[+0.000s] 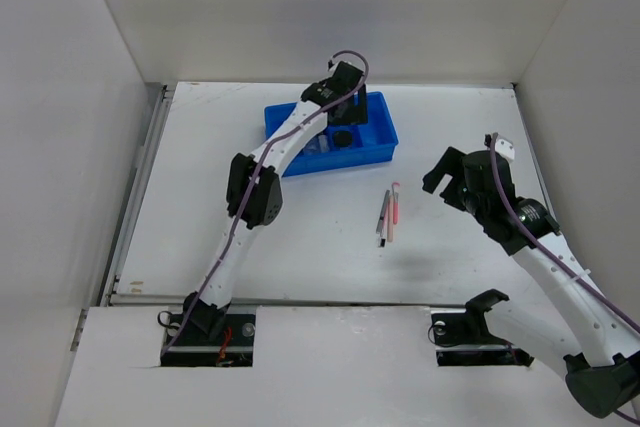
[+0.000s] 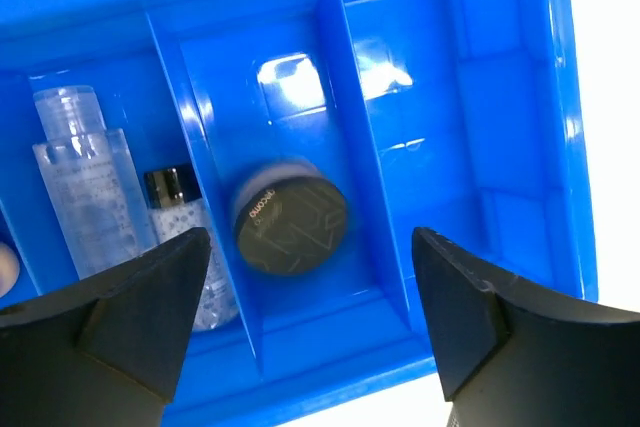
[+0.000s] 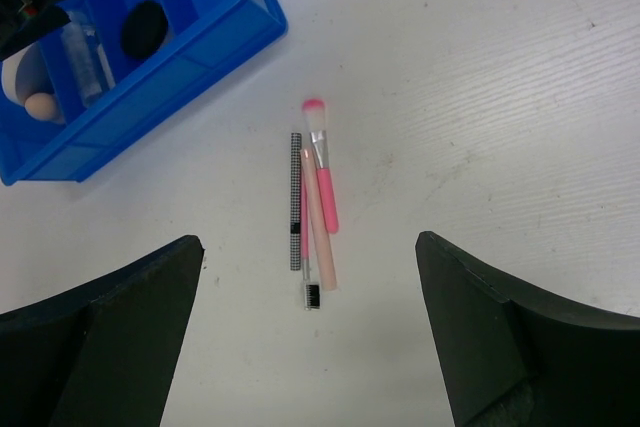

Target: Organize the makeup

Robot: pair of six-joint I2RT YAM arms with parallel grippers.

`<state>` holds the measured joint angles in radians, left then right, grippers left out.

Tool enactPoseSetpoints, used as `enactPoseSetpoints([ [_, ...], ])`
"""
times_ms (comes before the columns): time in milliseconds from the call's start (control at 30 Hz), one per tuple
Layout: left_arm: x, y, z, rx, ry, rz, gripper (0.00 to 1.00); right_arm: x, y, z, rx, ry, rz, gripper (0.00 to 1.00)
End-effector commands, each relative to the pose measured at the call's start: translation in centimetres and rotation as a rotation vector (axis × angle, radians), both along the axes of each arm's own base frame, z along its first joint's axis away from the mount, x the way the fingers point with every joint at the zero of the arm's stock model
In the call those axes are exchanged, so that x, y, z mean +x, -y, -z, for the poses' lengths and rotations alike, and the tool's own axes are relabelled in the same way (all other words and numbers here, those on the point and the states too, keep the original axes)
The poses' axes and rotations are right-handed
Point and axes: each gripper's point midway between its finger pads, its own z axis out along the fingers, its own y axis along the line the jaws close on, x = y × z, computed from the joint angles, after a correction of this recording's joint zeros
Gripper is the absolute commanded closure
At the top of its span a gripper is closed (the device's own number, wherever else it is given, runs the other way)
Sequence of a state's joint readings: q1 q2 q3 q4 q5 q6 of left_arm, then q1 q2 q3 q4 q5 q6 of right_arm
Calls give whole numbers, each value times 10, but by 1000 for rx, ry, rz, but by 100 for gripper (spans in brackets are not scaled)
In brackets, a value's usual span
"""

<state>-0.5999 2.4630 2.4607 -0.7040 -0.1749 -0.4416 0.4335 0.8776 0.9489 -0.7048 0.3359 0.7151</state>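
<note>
The blue divided tray stands at the back middle of the table. My left gripper hovers open and empty over it. Below it the round black jar lies in a middle compartment. Two clear bottles lie in the compartment to its left. The rightmost compartment holds nothing. A bunch of thin pink and dark pencils and brushes lies on the table in front of the tray. My right gripper is open and empty above them. The tan sponge shows in the tray.
White walls close in the table at the back and both sides. A metal rail runs along the left edge. The tray's near corner sits up-left of the pencils in the right wrist view.
</note>
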Motion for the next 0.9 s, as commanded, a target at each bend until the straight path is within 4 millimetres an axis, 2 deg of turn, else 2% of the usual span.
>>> enactPoseSetpoints([
  [0,5,1,-56,-73,99,9,19,2,-1,-8,15,17,5,6],
  [33,4,0,-58,-73,99,9,16,2,-1,-8,15,16,4,6],
  [100,2,0,-75,-92,127,9,11,3,-4,-3,18,5,-5,6],
  [133,1,-2,-75,-90,125,9,11,3,-7,-1,26,4,-17,6],
  [167,-1,-3,-90,-104,146,9,11,3,-7,-1,26,4,-17,6],
  [200,-4,-4,-97,-109,153,9,11,5,-11,-2,41,16,-29,10],
  [233,-10,-6,-98,-109,140,17,11,7,-17,-2,57,15,-50,15],
  [267,-14,-9,-104,-111,143,17,11,7,-20,6,64,5,-64,27],
  [300,-26,-11,-130,-132,174,26,11,10,-25,14,67,-18,-80,36],
  [333,-31,-14,-139,-140,185,26,11,16,-32,15,85,-5,-97,44],
  [367,-44,-17,-126,-119,152,35,11,17,-39,23,97,-27,-123,57],
  [400,-51,-22,-130,-120,153,35,11,23,-44,34,93,-57,-132,61],
  [433,-66,-27,-160,-149,206,38,11,30,-50,35,105,-50,-143,62],
  [467,-75,-37,-143,-116,173,29,11,33,-55,42,99,-68,-169,62],
  [500,-87,-39,-145,-115,170,38,11,36,-57,52,91,-91,-167,59],
  [533,-100,-48,-165,-142,195,31,11,43,-59,67,67,-121,-175,58],
  [567,-107,-53,-165,-140,192,31,11,46,-60,74,48,-135,-184,58],
  [600,-116,-60,-150,-117,160,31,11,47,-58,84,25,-159,-180,55],
  [633,-130,-63,-160,-130,176,43,11,52,-57,97,-1,-194,-164,55],
  [667,-134,-66,-159,-131,176,43,11,56,-55,103,-26,-202,-158,55],
  [700,-140,-71,-147,-114,153,43,11,59,-54,107,-47,-211,-157,55],
  [733,-146,-76,-144,-104,139,43,11,61,-55,111,-52,-224,-157,55],
  [767,-153,-81,-144,-98,130,43,11,63,-55,124,-69,-251,-162,55],
  [833,-158,-90,-131,-63,103,18,10,68,-57,132,-81,-265,-168,54],
  [867,-161,-92,-133,-66,106,18,10,68,-59,143,-83,-294,-177,54],
])
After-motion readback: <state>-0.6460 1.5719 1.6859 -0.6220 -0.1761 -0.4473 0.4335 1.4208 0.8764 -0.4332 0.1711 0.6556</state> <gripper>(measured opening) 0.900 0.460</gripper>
